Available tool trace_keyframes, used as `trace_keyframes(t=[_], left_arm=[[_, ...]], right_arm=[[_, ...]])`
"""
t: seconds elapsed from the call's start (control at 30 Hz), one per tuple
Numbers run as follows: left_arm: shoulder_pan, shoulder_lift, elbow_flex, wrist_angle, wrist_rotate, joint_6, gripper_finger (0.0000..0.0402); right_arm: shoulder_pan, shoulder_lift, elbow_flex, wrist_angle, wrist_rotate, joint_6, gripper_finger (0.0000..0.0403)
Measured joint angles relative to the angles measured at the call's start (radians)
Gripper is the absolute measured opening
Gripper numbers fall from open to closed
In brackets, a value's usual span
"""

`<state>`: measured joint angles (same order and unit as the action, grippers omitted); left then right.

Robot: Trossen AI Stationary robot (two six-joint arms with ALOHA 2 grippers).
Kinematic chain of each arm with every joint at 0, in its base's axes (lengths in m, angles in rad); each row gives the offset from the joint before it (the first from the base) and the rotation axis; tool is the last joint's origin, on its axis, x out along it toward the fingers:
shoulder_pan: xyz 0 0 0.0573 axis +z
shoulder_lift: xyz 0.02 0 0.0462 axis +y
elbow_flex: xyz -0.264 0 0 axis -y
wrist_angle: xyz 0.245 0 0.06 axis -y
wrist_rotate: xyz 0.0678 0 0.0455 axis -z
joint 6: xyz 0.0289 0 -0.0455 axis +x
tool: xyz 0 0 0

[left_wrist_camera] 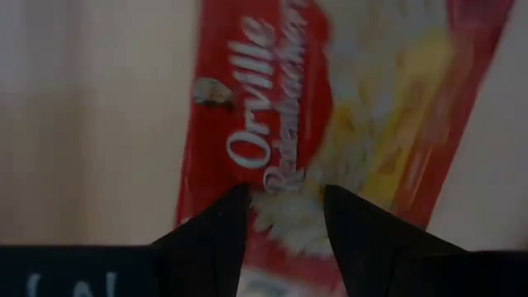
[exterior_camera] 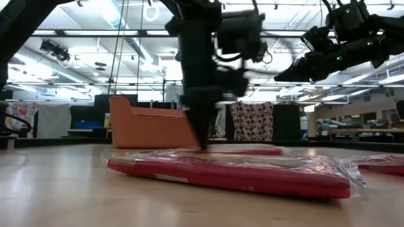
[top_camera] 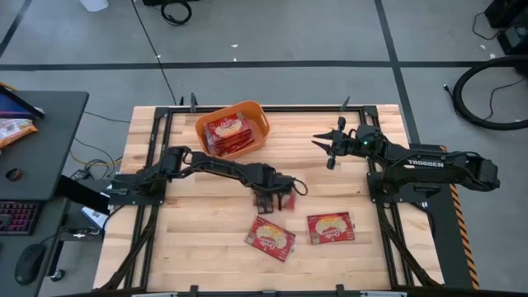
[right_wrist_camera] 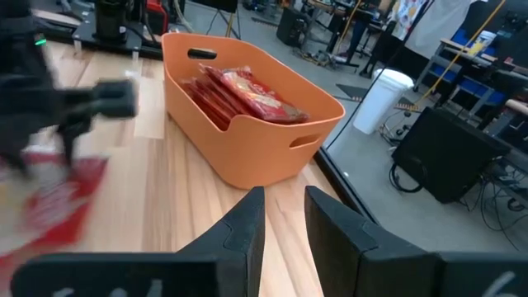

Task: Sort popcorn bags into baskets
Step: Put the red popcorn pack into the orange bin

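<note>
A: Near the table's centre, seen from above, the left gripper (top_camera: 272, 198) is held low over a popcorn bag (left_wrist_camera: 272, 124), of which only a red sliver shows at the claw's 3 o'clock. In the wrist picture the packet is seen between the two fingers (left_wrist_camera: 210, 239), which stand apart; whether the film is pinched yet cannot be told.

B: And the rest of the bags?

A: Two more are laid flat on the wood: one bag (top_camera: 270, 238) at 6 o'clock of the claw, another bag (top_camera: 331, 227) at about 4 o'clock. Several are already stacked in the orange basket (top_camera: 258, 114), which is placed at 11 o'clock of the table's centre, near the far edge.

B: The right gripper (top_camera: 330, 147)?

A: It is raised above the table at 2 o'clock, its fingers parted with nothing between them.

B: What could go wrong?

A: Probably a slip. The wrapper looks glossy and loose, so only film might be caught and the packet dropped when it is lifted. A crooked hold could also let a corner be snagged on the basket's rim.
</note>
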<state>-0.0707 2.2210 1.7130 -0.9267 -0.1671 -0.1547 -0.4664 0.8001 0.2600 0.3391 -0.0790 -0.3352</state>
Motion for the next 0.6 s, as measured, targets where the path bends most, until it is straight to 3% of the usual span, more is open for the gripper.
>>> trace_keyframes(t=[0.07, 0.23, 0.37, 0.6], left_arm=[[0.006, -0.003, -0.002, -0.09, -0.046, 0.001, 0.0164], [0.009, -0.042, -0.003, -0.119, -0.07, 0.013, 0.0164], [-0.005, -0.044, -0.003, -0.055, -0.094, -0.031, 0.0164], [-0.017, -0.042, -0.003, 0.122, -0.18, -0.273, 0.0187]], right_arm=[[0.0, 0.0, 0.0, 0.0, 0.0, 0.001, 0.0094], [0.0, -0.001, 0.0, 0.0, -0.001, 0.003, 0.0094], [0.0, 0.0, 0.0, 0.002, -0.001, 0.003, 0.0094], [0.0, -0.001, 0.0, 0.002, -0.001, 0.003, 0.0094]])
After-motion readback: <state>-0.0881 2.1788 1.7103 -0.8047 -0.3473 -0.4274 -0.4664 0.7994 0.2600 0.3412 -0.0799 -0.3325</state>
